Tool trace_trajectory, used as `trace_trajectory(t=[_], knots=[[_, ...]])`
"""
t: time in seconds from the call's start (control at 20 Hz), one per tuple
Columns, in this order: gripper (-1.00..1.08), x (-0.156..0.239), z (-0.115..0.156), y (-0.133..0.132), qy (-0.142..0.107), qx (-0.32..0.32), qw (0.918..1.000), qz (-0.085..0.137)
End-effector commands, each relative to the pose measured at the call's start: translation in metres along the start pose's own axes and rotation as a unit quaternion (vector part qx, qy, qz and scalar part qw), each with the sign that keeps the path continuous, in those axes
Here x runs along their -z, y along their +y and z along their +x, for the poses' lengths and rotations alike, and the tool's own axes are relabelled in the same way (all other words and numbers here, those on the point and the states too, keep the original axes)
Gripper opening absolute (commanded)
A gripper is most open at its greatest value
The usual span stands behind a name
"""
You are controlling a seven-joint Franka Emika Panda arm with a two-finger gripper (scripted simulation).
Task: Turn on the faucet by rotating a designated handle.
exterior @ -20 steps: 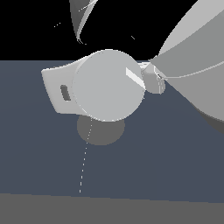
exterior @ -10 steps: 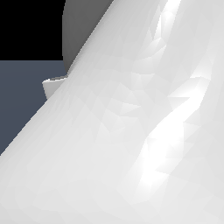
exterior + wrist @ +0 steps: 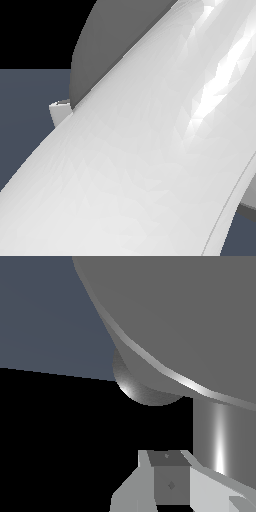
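Observation:
In the wrist view the faucet fills the picture as a broad matte grey surface with a bright rim. The handle, a shiny silver-grey rod, sticks out from it just beside my gripper. The gripper's pale fingers sit close together with no gap showing, and nothing is held between them. In the exterior view my white arm hides almost everything. Only a small white corner of the fixture and a grey curved surface behind the arm show there; the handle is hidden in that view.
The dark blue-grey floor shows at the exterior view's left and again beyond the faucet as the floor in the wrist view. A rounded grey part sits under the faucet's rim.
A second ago the faucet stood in plain exterior view with the arm at its right. The arm has since swung in front of the camera, and more grey now shows above it.

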State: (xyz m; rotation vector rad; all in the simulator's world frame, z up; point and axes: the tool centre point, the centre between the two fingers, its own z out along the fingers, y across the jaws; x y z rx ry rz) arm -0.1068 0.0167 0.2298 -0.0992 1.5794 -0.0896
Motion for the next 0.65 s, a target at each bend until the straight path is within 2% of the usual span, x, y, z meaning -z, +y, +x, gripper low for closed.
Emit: trace_trajectory(t=[0.0, 0.6], knots=[[-1.0, 0.003, -0.03, 0.057, 0.006, -0.046, 0.9987, -0.023], [-1.0, 0.004, -0.047, 0.095, -0.008, -0.055, 0.9978, -0.036]])
